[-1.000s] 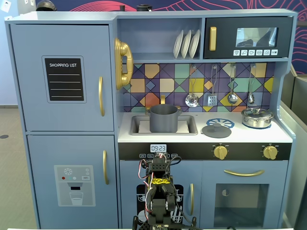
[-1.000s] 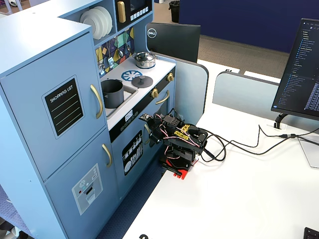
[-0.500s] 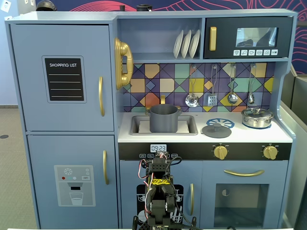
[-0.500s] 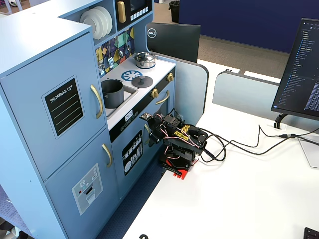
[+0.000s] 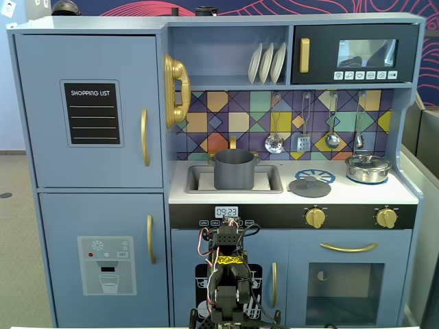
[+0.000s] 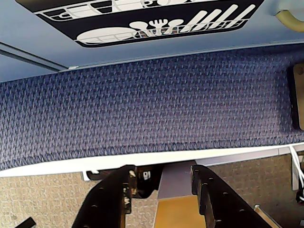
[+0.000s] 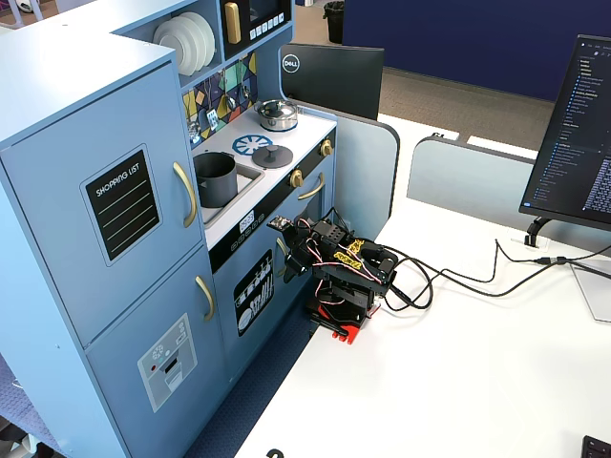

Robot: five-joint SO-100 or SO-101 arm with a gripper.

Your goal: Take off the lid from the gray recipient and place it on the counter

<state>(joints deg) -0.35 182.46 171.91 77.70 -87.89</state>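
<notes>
Since nothing has moved over the last second, I call it done: lid [image 5: 309,186] on the counter [image 5: 274,195] beside the pot [image 5: 234,169] (uncovered), gripper [image 6: 160,183] spread, empty.

A steel pot [image 5: 368,168] is sitting up and right of the jaws on the stove, white plates [image 5: 267,62] are leaning on a shelf far above, and blue carpet [image 6: 152,109] is lying just ahead of them, with a monitor [image 7: 579,134] standing well behind.
</notes>
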